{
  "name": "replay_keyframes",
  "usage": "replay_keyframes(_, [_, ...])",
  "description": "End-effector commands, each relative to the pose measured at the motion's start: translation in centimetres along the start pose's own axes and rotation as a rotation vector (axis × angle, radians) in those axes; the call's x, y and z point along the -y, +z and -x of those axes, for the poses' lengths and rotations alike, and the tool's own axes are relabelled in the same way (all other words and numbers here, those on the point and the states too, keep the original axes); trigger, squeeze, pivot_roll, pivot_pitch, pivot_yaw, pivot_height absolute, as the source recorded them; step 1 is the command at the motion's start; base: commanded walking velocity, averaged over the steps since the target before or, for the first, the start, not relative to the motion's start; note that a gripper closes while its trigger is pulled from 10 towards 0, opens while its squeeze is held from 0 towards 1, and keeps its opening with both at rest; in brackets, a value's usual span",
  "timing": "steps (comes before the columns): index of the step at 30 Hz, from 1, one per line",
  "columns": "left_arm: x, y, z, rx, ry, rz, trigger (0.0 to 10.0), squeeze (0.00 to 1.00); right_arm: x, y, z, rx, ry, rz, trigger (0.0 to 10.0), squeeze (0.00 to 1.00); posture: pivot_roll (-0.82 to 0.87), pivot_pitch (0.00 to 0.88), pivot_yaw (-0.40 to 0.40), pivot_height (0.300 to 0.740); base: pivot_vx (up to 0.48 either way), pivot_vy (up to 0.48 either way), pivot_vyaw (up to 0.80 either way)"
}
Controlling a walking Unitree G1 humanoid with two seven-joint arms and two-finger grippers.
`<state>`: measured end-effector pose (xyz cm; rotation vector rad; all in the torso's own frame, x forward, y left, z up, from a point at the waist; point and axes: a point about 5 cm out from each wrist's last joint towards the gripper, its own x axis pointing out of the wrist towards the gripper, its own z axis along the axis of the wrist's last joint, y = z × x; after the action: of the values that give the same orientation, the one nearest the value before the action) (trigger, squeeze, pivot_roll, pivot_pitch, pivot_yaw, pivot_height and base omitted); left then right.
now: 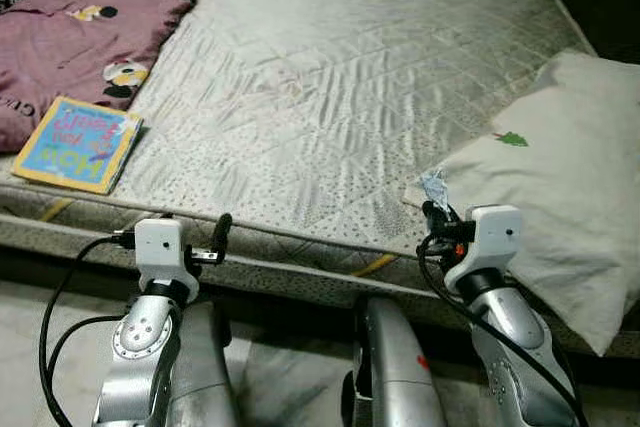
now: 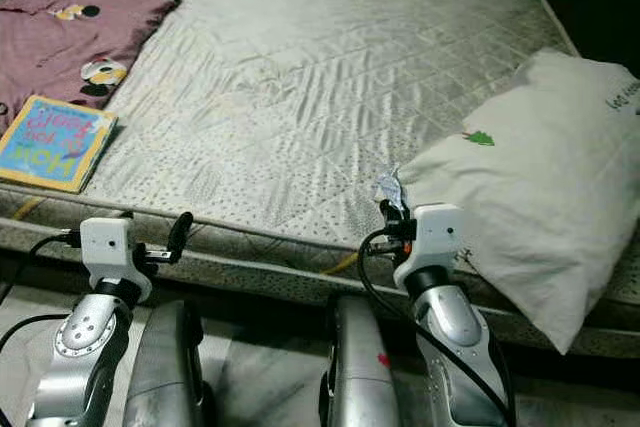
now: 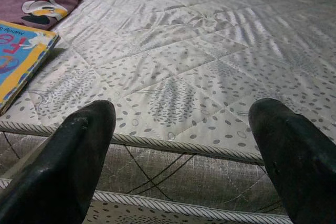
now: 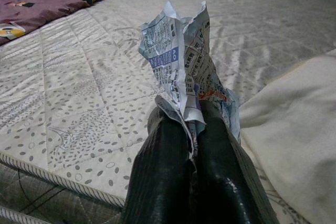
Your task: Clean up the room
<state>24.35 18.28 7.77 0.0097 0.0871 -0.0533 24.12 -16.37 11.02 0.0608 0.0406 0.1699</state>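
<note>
Crumpled wrapper (image 4: 181,64) pinched in right fingers (image 4: 163,171) over the quilted mattress (image 1: 330,77); left fingers (image 3: 73,156) spread.

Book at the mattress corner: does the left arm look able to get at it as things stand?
Probably yes. The left end effector is open and empty at the mattress edge, and the book lies flat nearby, with nothing between them.

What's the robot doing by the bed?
The robot stands at the edge of the mattress. Its right gripper has its jaws shut on a crumpled printed wrapper, held just above the mattress beside the pillow. The left gripper is open and holds nothing, level with the mattress edge. A book lies on the mattress by the purple blanket.
</note>
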Motion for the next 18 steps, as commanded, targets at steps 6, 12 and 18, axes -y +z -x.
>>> replay_keyframes(6, [0.13,-0.16,-0.19,-0.017,-0.012,0.014,10.0,0.0,0.49,0.79,-0.61,0.018,-0.03,-0.003,10.0,0.0,-0.04,0.051,-0.05,0.607,0.0,0.0,0.0])
replay_keyframes(12, [0.21,-0.15,-0.34,-0.017,-0.012,0.019,10.0,0.0,0.94,0.85,-0.8,0.016,-0.053,0.005,10.0,0.0,-0.04,0.048,-0.053,0.644,0.0,0.0,0.0])
replay_keyframes(18, [0.31,-0.18,-0.42,-0.016,-0.013,0.016,10.0,0.0,1.12,0.95,-1.0,0.014,-0.063,0.007,10.0,0.0,-0.04,0.042,-0.055,0.681,0.0,0.0,0.0])
